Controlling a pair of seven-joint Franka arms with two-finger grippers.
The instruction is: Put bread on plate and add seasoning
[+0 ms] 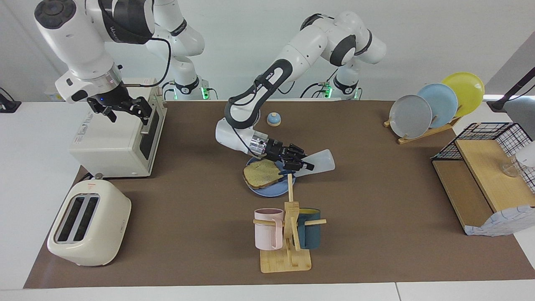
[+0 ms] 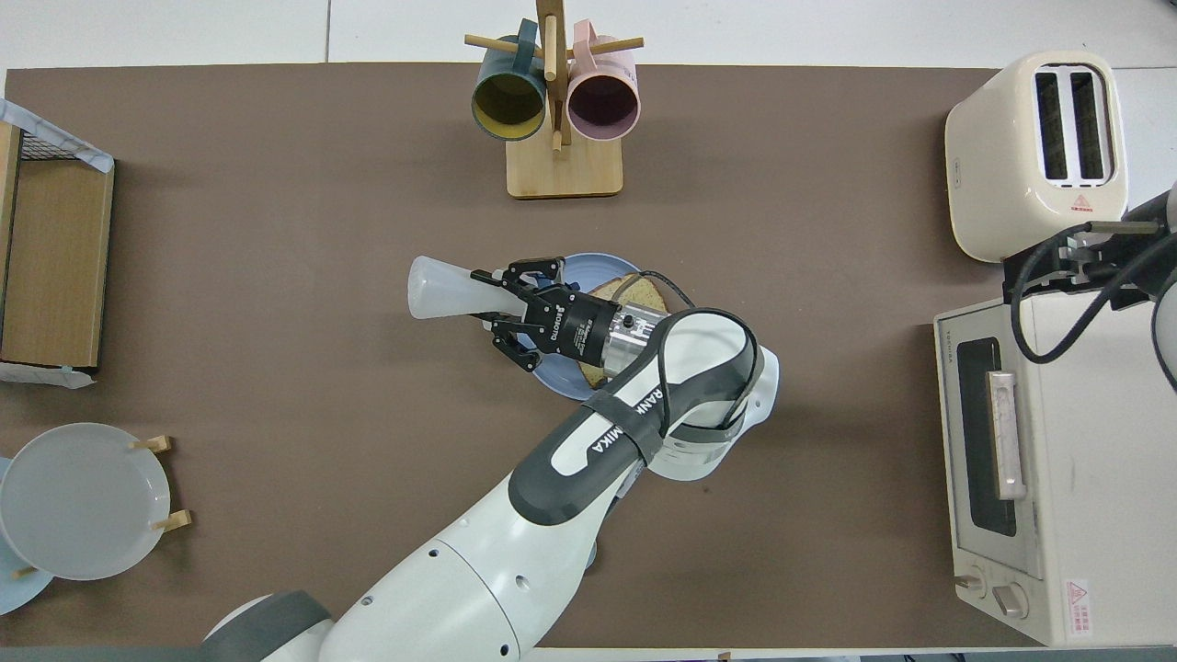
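We see the left end effector point(image 1: 301, 163) clamped tight on the seasoning point(image 1: 319, 161), which lies tipped on its side in the grip. Just under this end effector sits the plate point(image 1: 267, 190) with the bread point(image 1: 261, 173) on it. Our right end effector point(image 1: 125, 109) waits with fingers spread, holding nothing, above the toaster oven point(image 1: 119, 138).

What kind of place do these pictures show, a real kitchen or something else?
Probably a robot lab set up as a mock kitchen. A toaster, a toaster oven and a mug tree stand on a brown mat over white tables, with two robot arms mounted at the table's edge.
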